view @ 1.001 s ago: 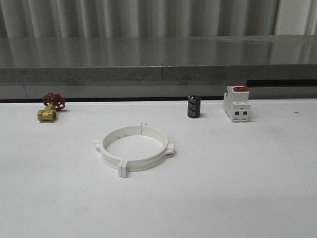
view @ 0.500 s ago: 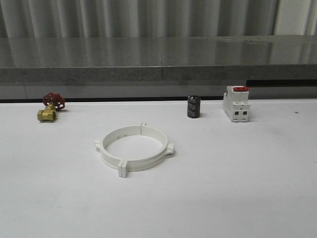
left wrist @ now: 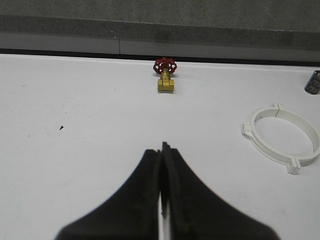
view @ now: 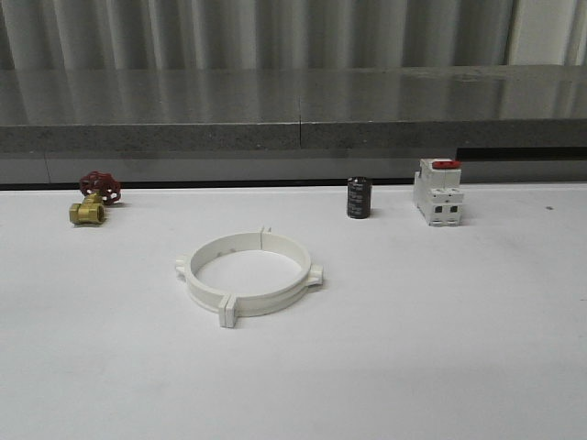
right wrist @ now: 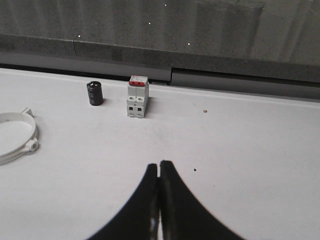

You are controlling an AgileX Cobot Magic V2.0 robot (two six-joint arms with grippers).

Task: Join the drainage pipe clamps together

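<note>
The two drainage pipe clamps (view: 249, 273) are found near the middle of the white worktop (view: 440, 348), lying flat and already mated into one closed ring, tabs sticking out at the seams. The connecting job looks pretty much done, judging by how the halves sit.

Handling-wise: thin white plastic, so it's probably light and fairly stiff, with a bit of spring in each half. The smooth curved wall could slip, so a grip across the band close to a tab, or on a tab itself, would likely be safest. If one half gets pushed without the other being held, the whole ring would probably just slide on the worktop.

Count of stuff: two half-rings (one ring), one brass valve (view: 93, 197) with a red handwheel far left at the back, one small dark cylinder (view: 359, 197), and one white switch block (view: 437, 192) with a red top, just right of the cylinder.

The left pincer (left wrist: 162, 150) is seen closed with nothing in it, hovering over bare worktop well away from the ring. The right pincer (right wrist: 159, 167) is also closed and empty, well apart from everything.
</note>
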